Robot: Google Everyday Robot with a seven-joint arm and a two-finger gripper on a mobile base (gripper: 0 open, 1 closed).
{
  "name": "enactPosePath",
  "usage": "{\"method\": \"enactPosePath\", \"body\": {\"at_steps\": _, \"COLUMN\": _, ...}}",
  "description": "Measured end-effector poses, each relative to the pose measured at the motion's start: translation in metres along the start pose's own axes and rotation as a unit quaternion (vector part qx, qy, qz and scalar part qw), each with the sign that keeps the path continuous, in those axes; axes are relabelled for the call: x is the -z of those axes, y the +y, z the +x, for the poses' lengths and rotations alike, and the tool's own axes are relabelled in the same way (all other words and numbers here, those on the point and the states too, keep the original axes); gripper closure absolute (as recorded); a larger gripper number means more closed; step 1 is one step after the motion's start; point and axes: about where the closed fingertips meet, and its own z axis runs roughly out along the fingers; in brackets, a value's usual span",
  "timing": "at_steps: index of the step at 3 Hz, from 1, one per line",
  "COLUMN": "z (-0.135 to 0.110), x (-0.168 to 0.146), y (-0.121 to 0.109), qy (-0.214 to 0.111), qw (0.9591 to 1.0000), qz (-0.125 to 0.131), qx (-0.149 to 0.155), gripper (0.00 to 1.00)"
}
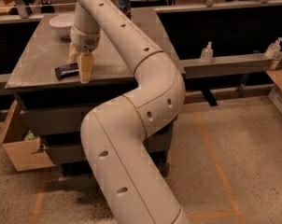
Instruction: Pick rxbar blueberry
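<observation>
- Where the arm reaches down over the table (33, 62), the gripper (80, 68) sits low; open or closed, I cannot tell.
- The snack bar (65, 71) lies flat just beside it.
- A bowl (61, 24) and a can (124, 3) stand well behind it.

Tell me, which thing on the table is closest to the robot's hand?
The flat snack bar in the dark glossy wrapper: it lies right beside the hand. The round white bowl and the blue-and-silver can stand farther back.
</observation>
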Motion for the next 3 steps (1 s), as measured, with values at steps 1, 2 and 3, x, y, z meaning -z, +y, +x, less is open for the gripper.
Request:
{"method": "enactPosePath", "body": {"at_steps": 1, "z": -0.0005, "x": 0.0014, "y": 0.0003, "qy": 0.0, "qw": 1.0, "qz": 0.0, "qx": 0.0, "gripper": 1.0}}
{"method": "enactPosePath", "body": {"at_steps": 2, "z": -0.0011, "x": 0.0034, "y": 0.0008, "qy": 0.001, "qw": 1.0, "qz": 0.001, "qx": 0.0, "gripper": 1.0}}
{"method": "enactPosePath", "body": {"at_steps": 3, "z": -0.0018, "x": 0.005, "y": 0.001, "qy": 0.001, "qw": 1.0, "qz": 0.001, "qx": -0.001, "gripper": 1.0}}
